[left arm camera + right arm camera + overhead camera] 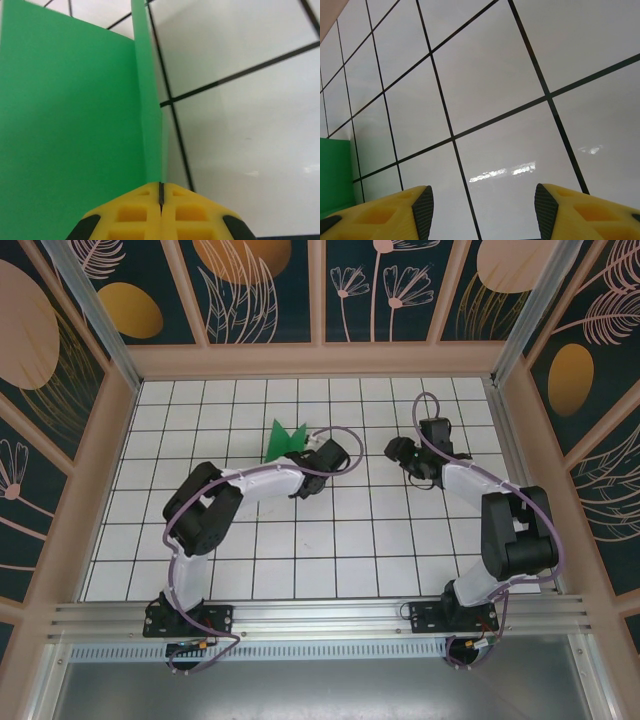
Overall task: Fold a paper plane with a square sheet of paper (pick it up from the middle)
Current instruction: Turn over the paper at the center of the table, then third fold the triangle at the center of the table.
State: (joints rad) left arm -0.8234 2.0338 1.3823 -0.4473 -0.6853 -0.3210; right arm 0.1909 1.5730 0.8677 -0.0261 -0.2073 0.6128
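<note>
The bright green sheet of paper (283, 438) is folded and stands up off the tiled table in the back middle, its points raised. In the left wrist view the paper (70, 125) covers the left half, with a folded edge running down into the jaws. My left gripper (308, 448) (161, 192) is shut on that edge, its yellow fingers (195, 205) pressed together. My right gripper (398, 450) (484, 210) hovers open to the right of the paper, with bare tile between its fingers. A corner of the paper (335, 175) shows at its left.
The white grid table (330, 530) is walled by a beige rim (320, 360) at the back and sides. An aluminium rail (320, 615) runs along the near edge, where both arm bases sit. About one tile separates the two grippers.
</note>
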